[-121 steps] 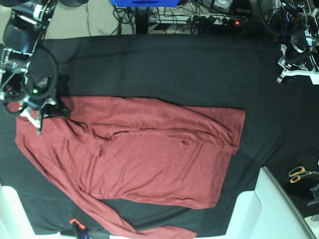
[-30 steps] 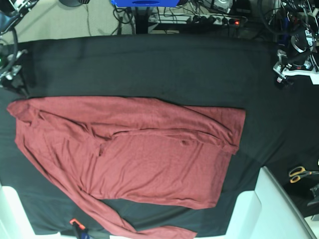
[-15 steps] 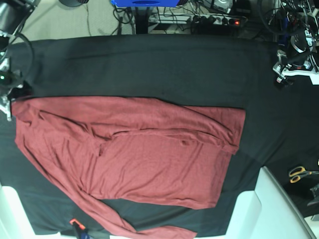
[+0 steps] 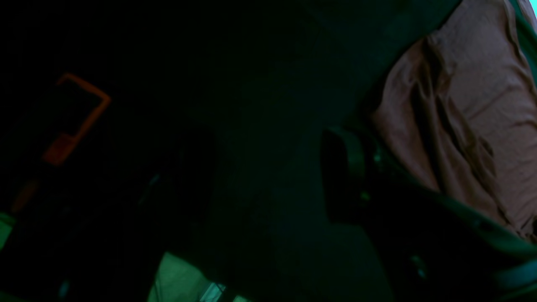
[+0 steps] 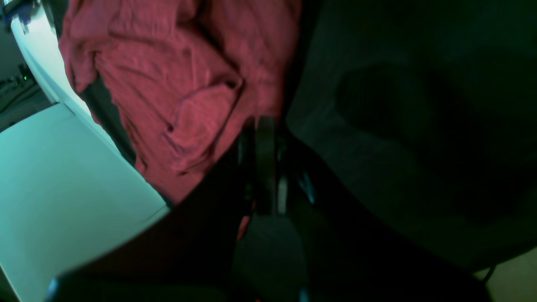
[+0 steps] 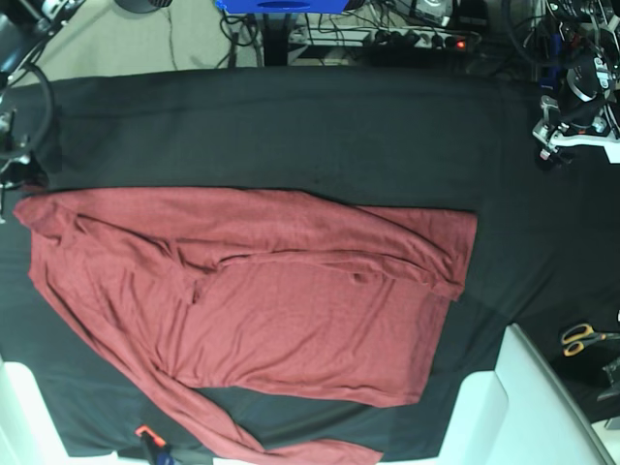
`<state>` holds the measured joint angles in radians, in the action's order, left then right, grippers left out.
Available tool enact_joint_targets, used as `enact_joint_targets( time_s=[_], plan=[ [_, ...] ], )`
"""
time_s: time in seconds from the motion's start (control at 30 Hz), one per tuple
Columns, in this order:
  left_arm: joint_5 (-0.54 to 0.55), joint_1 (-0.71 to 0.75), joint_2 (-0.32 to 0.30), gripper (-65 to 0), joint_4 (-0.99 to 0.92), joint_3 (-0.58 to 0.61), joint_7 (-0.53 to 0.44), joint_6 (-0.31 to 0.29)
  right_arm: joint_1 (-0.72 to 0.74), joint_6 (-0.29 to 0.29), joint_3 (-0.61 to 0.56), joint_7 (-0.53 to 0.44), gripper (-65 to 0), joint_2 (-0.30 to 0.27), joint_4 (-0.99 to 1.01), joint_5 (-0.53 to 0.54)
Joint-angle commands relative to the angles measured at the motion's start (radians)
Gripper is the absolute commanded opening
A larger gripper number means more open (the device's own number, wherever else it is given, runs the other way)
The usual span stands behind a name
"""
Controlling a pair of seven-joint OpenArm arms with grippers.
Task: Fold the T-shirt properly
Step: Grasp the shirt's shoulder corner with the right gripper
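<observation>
1. Your T-shirt (image 6: 262,310) lies spread on the black cloth (image 6: 320,136) covering the counter, one long sleeve trailing toward the near edge.
2. Your right gripper (image 5: 262,138) is pressed shut on the shirt's far left corner.
3. Your left gripper (image 6: 554,143) hangs over bare cloth, well apart from the shirt; I cannot tell its opening.
4. Scissors (image 6: 584,338) lie at the right.

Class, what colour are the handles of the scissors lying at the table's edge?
Yellow-orange handles on the scissors, seen best in the base view.
</observation>
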<state>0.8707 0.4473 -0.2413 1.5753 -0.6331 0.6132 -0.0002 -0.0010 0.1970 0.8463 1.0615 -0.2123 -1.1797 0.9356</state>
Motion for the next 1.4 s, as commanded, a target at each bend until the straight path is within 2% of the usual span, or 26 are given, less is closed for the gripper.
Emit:
enact_joint_targets(
  time_s=[0.0,0.13,0.3,0.37,0.47,0.6,0.63,0.67,0.83,0.9,1.07,1.2,1.37],
  plan=[
    [0.011,0.0,-0.017,-26.0,0.014,-0.004,-0.019,-0.01,0.016,-0.001,0.001,0.003,-64.2,-0.032,-0.001,0.012],
    [0.011,-0.005,-0.017,-26.5,0.014,-0.004,-0.019,-0.01,0.019,0.0,0.026,0.03,-64.8,-0.039,0.011,0.018],
    [0.011,-0.006,-0.017,-26.7,0.014,-0.004,-0.019,-0.01,0.016,0.0,0.236,0.113,-64.2,0.0,0.045,0.15],
    [0.011,-0.008,-0.017,-26.7,0.014,-0.004,-0.019,-0.01,0.019,0.0,0.241,0.136,-63.5,-0.014,0.051,0.159],
    [0.011,-0.008,-0.017,-26.7,0.015,-0.004,-0.019,-0.01,0.028,0.0,0.215,0.145,-52.1,-0.028,0.051,0.158],
    [0.011,-0.008,-0.017,-26.7,0.015,-0.004,-0.019,-0.01,0.025,0.0,0.14,0.138,-25.4,-0.046,0.045,0.156],
    [0.011,-0.008,-0.017,-26.7,0.015,-0.004,-0.019,-0.01,0.025,0.0,0.13,0.138,-21.0,-0.049,0.045,0.156],
    [0.011,-0.008,-0.017,-26.7,0.015,-0.004,-0.019,-0.01,0.025,-0.001,0.136,0.133,-19.8,-0.049,0.045,0.156],
    [0.011,-0.008,-0.017,-26.7,0.015,-0.006,-0.02,-0.01,0.014,-0.001,0.144,0.061,-23.7,-0.049,0.053,0.156],
    [0.011,-0.008,-0.017,-26.7,0.015,-0.006,-0.02,-0.01,0.012,-0.001,0.144,0.001,-24.2,-0.048,0.062,0.148],
    [0.011,-0.021,-0.017,-26.7,0.014,-0.004,-0.019,-0.01,0.062,-0.014,0.098,-0.106,-23.7,-0.072,0.191,0.026],
    [0.012,-0.028,-0.017,-26.7,-0.016,-0.004,-0.019,-0.01,0.106,-0.106,0.014,-0.197,-24.2,-0.085,0.278,0.007],
    [0.011,-0.028,-0.017,-26.7,-0.022,-0.004,-0.019,-0.01,0.134,-0.116,0.001,-0.274,-24.3,-0.109,0.421,0.007]
  ],
)
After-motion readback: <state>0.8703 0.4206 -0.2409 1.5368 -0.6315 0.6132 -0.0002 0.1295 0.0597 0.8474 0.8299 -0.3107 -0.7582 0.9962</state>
